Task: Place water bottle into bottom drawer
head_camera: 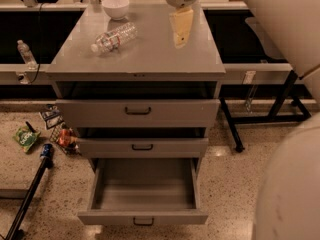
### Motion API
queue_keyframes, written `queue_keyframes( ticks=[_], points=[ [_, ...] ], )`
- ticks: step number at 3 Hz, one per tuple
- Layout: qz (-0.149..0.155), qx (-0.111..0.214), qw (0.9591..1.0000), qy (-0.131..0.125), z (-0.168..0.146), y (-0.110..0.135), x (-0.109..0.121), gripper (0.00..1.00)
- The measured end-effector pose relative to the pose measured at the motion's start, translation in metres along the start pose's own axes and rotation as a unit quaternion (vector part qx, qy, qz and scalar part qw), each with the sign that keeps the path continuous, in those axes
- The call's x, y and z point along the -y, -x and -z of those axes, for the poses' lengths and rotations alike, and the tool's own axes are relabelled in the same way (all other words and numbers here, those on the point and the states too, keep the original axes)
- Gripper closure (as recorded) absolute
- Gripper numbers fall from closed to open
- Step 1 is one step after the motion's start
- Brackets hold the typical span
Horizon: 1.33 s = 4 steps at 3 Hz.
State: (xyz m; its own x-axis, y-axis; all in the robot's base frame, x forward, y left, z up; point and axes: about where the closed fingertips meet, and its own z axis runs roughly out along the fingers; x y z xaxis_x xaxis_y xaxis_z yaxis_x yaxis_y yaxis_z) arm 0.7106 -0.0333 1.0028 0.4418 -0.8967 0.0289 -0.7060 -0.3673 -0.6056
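1. White bowl, upper centre-left, at the back of the grey cabinet top.
2. Top drawer and middle drawer, mid-frame; black bar handle on each, dark gap above each.
3. Small clear bottle, upright on a ledge at the left edge.
4. Floor litter at lower left: green packet, dark packet, orange-red wrappers just beside the cabinet.
5. Black pole with a blue band, slanting into the lower left corner.
6. Black table legs, right of centre, on speckled floor.
7. Gripper, upper centre, hanging over the cabinet top's right half.

Three drawers, two bottles, hand above cabinet
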Motion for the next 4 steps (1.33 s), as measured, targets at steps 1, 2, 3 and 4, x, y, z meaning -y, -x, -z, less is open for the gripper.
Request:
queue_keyframes(
  ticks=[1, 2, 3, 4],
  points=[
    [0.039, 0.000, 0.9992, 0.013, -0.041, 0.008, 0.022, 0.00],
    [0.074, -0.015, 0.9963, 0.040, -0.078, 0.016, 0.042, 0.00],
    [0.113, -0.040, 0.9914, 0.051, -0.095, 0.033, 0.071, 0.00],
    [0.152, -0.060, 0.9844, 0.064, -0.114, 0.056, 0.090, 0.00]
  ],
)
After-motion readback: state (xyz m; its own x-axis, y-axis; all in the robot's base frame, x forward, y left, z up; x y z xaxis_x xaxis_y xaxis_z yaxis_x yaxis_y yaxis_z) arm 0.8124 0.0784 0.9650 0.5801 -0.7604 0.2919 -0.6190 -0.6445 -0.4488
